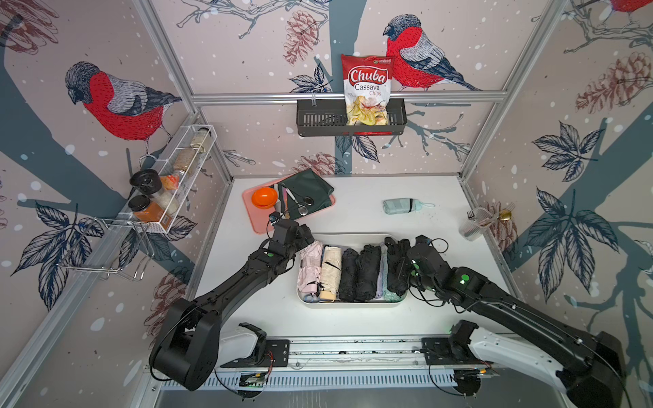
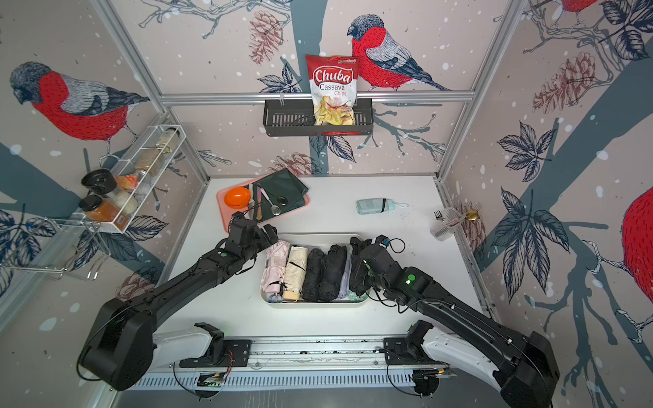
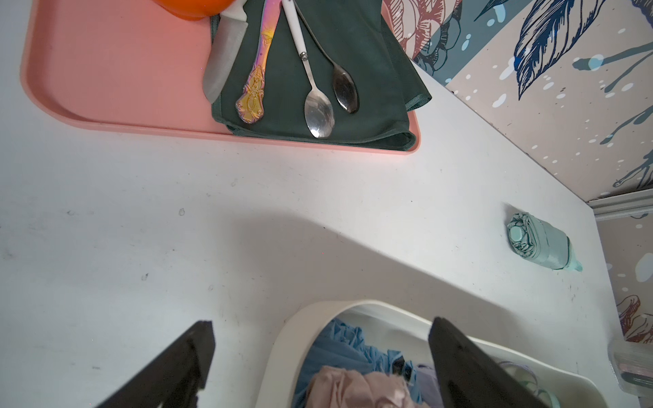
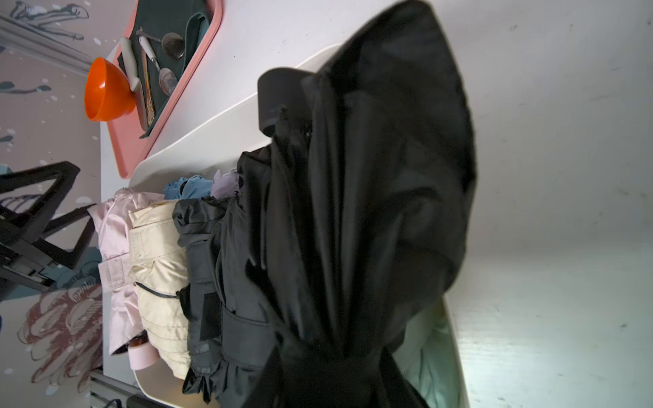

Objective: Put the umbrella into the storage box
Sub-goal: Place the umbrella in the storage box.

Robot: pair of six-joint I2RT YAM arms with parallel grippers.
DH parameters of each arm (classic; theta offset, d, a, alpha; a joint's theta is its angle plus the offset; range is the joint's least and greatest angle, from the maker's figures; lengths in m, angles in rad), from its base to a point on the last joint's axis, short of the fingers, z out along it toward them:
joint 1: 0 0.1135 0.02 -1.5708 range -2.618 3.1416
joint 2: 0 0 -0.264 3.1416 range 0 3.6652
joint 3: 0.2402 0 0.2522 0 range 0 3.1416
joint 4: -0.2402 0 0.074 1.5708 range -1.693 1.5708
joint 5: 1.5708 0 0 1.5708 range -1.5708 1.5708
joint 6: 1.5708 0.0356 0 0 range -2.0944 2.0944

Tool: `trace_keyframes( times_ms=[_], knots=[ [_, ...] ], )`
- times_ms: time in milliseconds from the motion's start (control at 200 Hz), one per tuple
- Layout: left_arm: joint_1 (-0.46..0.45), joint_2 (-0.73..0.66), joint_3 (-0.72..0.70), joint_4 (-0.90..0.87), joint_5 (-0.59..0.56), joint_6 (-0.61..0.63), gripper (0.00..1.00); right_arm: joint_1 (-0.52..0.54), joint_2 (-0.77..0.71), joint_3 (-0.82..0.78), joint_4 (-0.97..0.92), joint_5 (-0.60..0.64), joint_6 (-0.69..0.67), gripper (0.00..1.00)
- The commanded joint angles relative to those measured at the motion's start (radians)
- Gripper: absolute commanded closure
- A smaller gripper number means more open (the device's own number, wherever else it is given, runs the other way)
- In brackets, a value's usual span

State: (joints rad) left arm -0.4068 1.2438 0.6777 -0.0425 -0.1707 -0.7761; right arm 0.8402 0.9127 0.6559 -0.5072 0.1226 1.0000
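Your right gripper [image 1: 406, 267] has its fingers drawn narrow around a black folded fabric umbrella [image 4: 371, 176]. It holds the umbrella lengthwise over the 3 o'clock end of the shallow off-white plastic storage box [image 1: 353, 305] at the table's centre. Your left gripper [image 3: 323, 335] hangs empty at the box's 10 o'clock corner, fingers spread wide, one over the table and one over the box.

The box is nearly full. A pink, a cream and two black folded umbrellas lie side by side across it, with lilac, mint and blue cloth showing under and between them.

- **Overspill:** little room is left at 3 o'clock, so the black umbrella could settle on the rim or on its neighbours and roll out onto the table.
- **Snagging:** its canopy hangs loose and bunched, and the cloth may catch a finger as you let go and be dragged back out.
- **Contact:** you cannot tell from these views whether its lower end already touches the contents.
- **Left arm:** any inward drift of the left gripper could knock the box or the pink umbrella.

A second, mint-green folded umbrella with a wrist loop [image 1: 401, 206] lies on the table at 1 o'clock, well apart from the box.

The only readable writing is "Chuba Cassava Chips". It is on the red-and-white snack bag [image 1: 367, 88], which stands in the black slotted wall basket [image 1: 318, 122] at 12 o'clock. The smaller print on the bag is too fine to read.
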Motion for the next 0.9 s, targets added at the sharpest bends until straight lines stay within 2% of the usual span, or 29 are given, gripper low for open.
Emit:
trace_keyframes(
  times_ms=[0,470,745,895],
  knots=[
    [0.003,0.004,0.011,0.024,0.013,0.015,0.02,0.008,0.009,-0.004,0.088,0.006,0.030,0.80],
    [0.003,-0.006,0.008,0.031,0.026,0.013,0.02,0.059,0.158,0.018,0.129,-0.036,0.059,0.68],
    [0.003,0.009,0.005,0.044,0.040,0.007,0.02,0.093,0.235,0.051,0.079,-0.019,0.055,0.37],
    [0.003,0.004,0.004,0.042,0.040,0.008,0.02,0.106,0.227,0.103,0.008,0.020,0.038,0.28]
  ],
)
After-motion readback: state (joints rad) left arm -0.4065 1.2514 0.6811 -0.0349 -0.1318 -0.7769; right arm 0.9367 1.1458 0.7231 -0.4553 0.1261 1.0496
